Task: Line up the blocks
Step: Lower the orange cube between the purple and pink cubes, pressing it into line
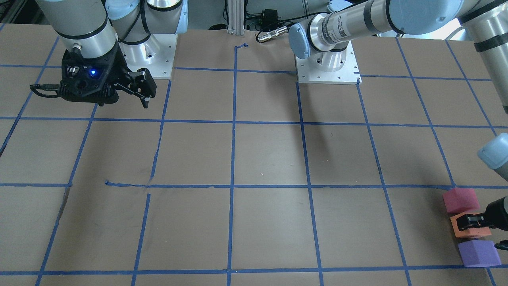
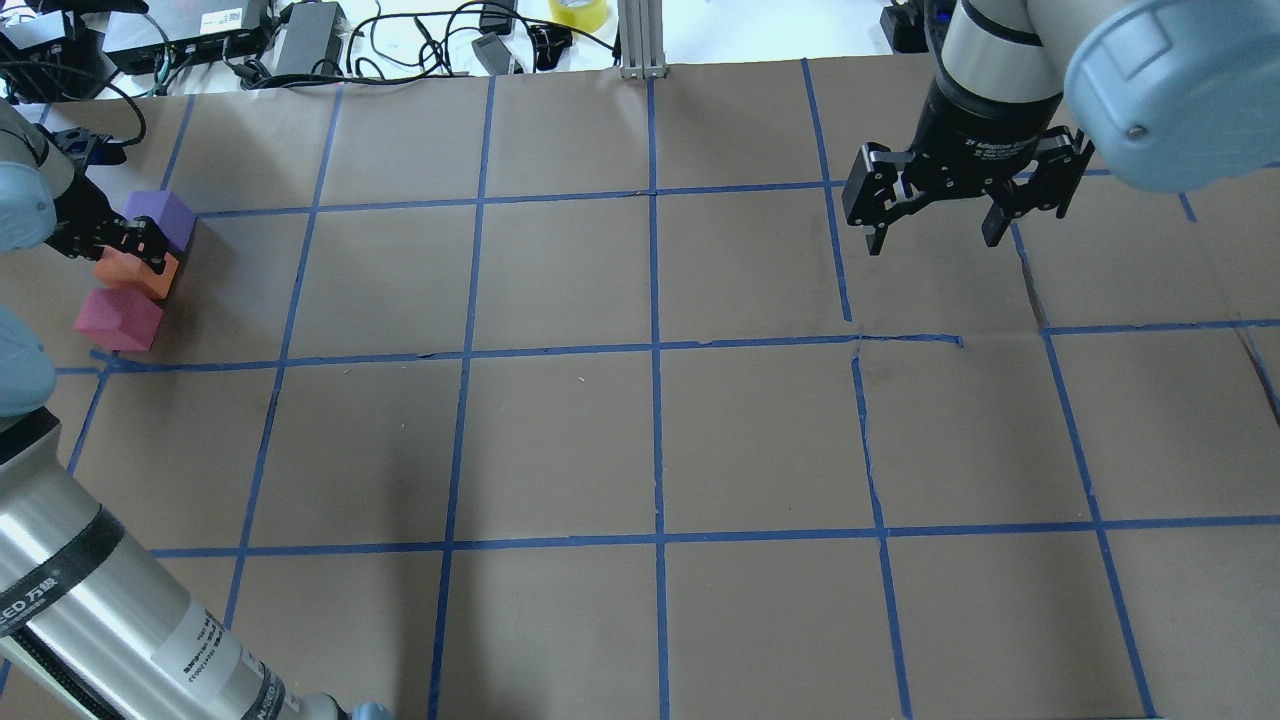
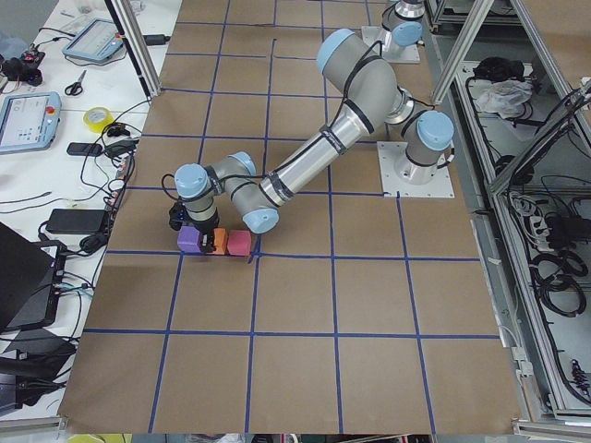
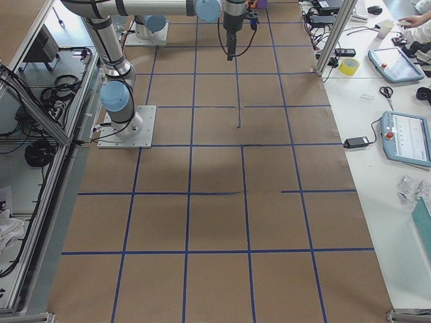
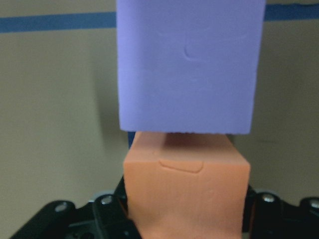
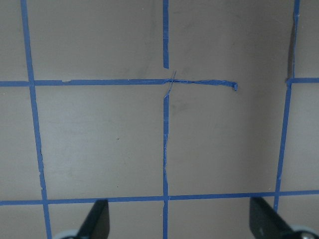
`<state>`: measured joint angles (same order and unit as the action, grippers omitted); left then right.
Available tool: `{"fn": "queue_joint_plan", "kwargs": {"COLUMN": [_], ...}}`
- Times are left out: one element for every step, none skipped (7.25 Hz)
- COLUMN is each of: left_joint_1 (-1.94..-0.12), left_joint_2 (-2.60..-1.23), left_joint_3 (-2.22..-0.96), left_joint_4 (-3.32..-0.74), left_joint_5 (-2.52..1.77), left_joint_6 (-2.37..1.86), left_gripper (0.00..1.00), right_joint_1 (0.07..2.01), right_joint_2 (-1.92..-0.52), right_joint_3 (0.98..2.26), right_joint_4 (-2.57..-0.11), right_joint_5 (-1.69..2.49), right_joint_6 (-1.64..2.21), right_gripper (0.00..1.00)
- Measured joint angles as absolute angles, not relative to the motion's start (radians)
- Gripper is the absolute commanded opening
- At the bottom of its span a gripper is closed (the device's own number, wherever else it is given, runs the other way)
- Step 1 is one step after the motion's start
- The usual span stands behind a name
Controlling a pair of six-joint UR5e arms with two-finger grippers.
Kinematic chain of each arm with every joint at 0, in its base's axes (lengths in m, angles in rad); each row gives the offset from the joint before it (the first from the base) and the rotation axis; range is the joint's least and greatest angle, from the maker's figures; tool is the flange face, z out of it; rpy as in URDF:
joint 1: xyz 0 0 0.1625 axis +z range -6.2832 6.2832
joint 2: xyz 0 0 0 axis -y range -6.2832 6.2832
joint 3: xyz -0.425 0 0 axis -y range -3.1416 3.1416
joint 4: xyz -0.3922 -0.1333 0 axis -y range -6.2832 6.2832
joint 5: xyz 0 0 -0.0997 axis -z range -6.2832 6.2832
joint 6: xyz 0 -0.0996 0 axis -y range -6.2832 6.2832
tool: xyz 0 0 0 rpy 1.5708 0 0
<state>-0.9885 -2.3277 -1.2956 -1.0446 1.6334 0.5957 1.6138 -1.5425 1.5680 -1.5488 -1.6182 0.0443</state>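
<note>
Three foam blocks sit in a row, touching, at the table's far left. In the overhead view they are the purple block (image 2: 160, 218), the orange block (image 2: 122, 275) and the pinkish-red block (image 2: 118, 318). My left gripper (image 2: 143, 250) is low over the middle of the row, shut on the orange block (image 5: 187, 194). The purple block (image 5: 187, 64) lies right ahead of it in the left wrist view. My right gripper (image 2: 935, 235) is open and empty, hovering above the table at the far right, away from the blocks.
Brown paper with a blue tape grid (image 2: 655, 345) covers the table. Cables, power bricks and a yellow tape roll (image 2: 578, 12) lie past the far edge. The arm bases (image 1: 327, 65) stand at the robot's side.
</note>
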Motion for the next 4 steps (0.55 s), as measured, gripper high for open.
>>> {"fn": "queue_joint_plan", "kwargs": {"left_joint_1": [-0.988, -0.988, -0.987, -0.986], "left_joint_2": [-2.329, -2.331, -2.334, -2.337], "left_joint_3": [-1.297, -1.300, -1.303, -1.306], "left_joint_4": [-1.044, -1.043, -1.042, -1.038], "left_joint_5": [1.633, 1.634, 1.635, 1.635], "left_joint_6": [0.595, 0.596, 0.613, 0.640], "left_gripper": [0.10, 0.37, 0.99, 1.00], "right_joint_1": [1.614, 1.614, 1.614, 1.614], "right_joint_2": [-1.543, -1.543, -1.543, -1.543], "right_joint_3": [1.569, 1.569, 1.569, 1.569], "right_joint_4": [-1.549, -1.549, -1.549, -1.549], "right_joint_5": [-1.618, -1.618, -1.618, -1.618], "right_joint_6": [0.045, 0.045, 0.045, 0.045], "right_gripper": [1.00, 1.00, 1.00, 1.00]}}
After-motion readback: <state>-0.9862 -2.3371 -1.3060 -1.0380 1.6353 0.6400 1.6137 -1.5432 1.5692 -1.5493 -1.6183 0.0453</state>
